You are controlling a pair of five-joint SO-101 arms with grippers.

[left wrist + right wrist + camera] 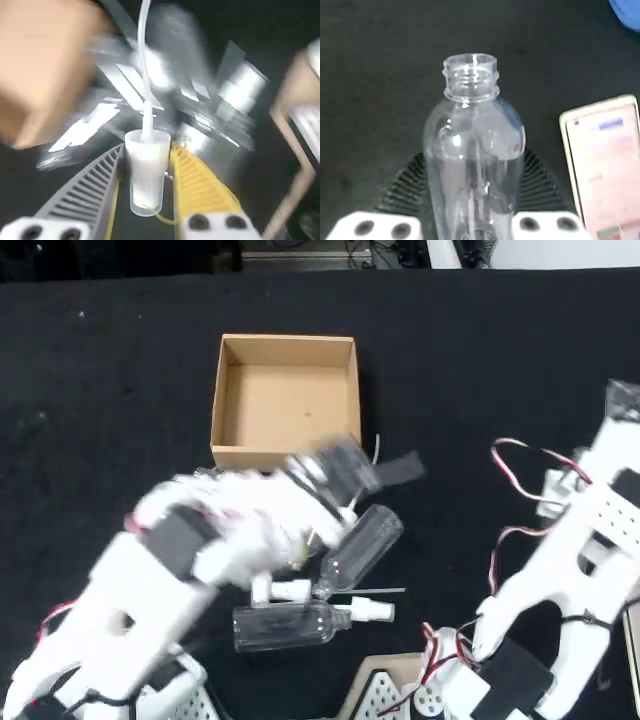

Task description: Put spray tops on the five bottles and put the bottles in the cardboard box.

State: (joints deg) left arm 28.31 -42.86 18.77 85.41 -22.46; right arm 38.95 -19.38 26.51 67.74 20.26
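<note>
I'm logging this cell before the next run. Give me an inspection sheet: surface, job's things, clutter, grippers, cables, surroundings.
Surface: black table, bare behind and beside the box.
Job's things: cardboard box open, nothing seen inside. A tilted bottle and a flat bottle lie in front of it, with a loose spray top between them.
Clutter: phone-like device and a blue object near the right gripper.
Grippers: left gripper shut on a held spray top with its tube. Right gripper shut on an uncapped bottle.
Cables: red and white wires loop along the right arm.
Surroundings: equipment beyond the table's far edge, unclear.
</note>
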